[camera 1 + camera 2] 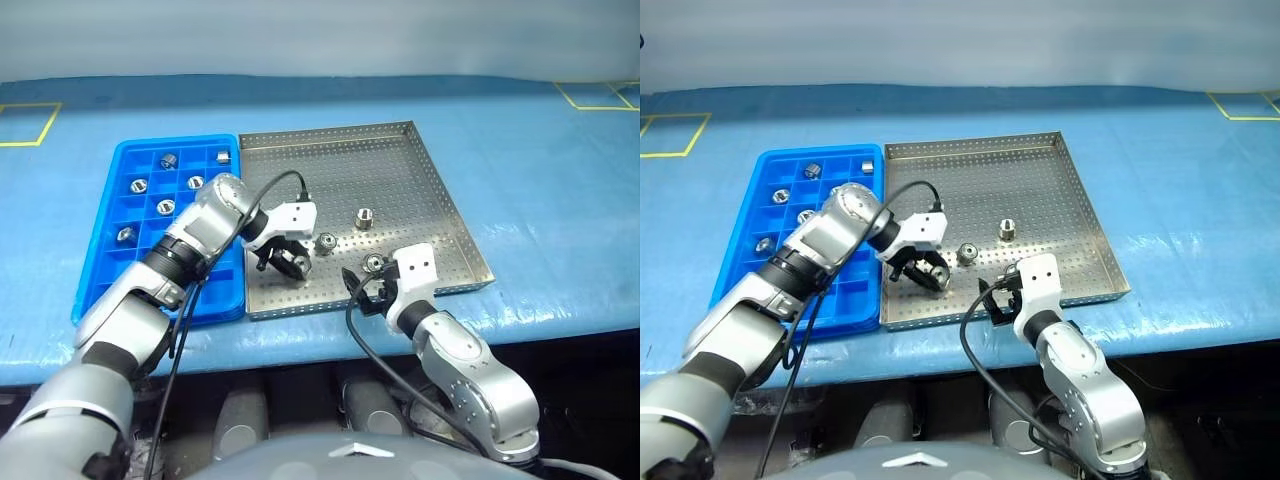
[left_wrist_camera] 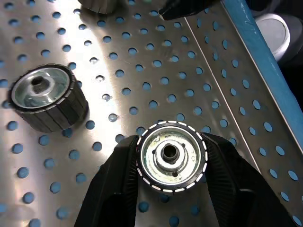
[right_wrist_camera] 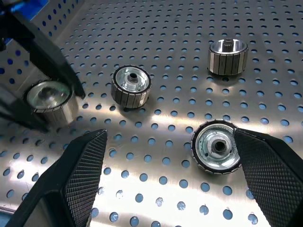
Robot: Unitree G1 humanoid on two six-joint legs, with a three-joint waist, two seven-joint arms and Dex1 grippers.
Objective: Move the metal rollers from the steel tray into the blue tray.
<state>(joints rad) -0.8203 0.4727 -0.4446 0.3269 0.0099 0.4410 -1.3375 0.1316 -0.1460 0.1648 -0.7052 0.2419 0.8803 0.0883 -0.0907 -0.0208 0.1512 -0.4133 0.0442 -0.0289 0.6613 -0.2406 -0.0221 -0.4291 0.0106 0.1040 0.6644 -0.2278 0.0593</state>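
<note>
Four metal rollers are on or just above the steel tray (image 1: 400, 170), all near its front half. One roller (image 2: 171, 156) sits between the two black fingers of the left gripper (image 1: 291, 261); in the left wrist view the pads press its ribbed rim from both sides, so the jaws are closed on it, and it appears to be just off the perforated sheet, being lifted. A second roller (image 1: 326, 242) stands just beside it, a third (image 1: 364, 217) a little farther back, and a fourth (image 3: 217, 147) lies near the front rim between the wide-spread fingers of the right gripper (image 1: 366, 285), which is open and holds nothing. One pad looks to be touching or nearly touching that roller; the other is well apart.

The blue tray (image 1: 125, 290) lies against the steel tray's left side, with six rollers already in its square compartments (image 1: 166, 206).

The grip is on a round, ribbed surface, so the roller could twist or slip out as it rises if the pads are off-centre. The neighbouring roller is close enough that a sideways swing of the left fingers might knock it rolling. The two grippers work near each other, and the right one closing while the left one passes could lead to a collision.

How deep the left pads reach down the roller's side is hidden, and the blue tray's near compartments are covered by the left arm, so their contents cannot be told.
</note>
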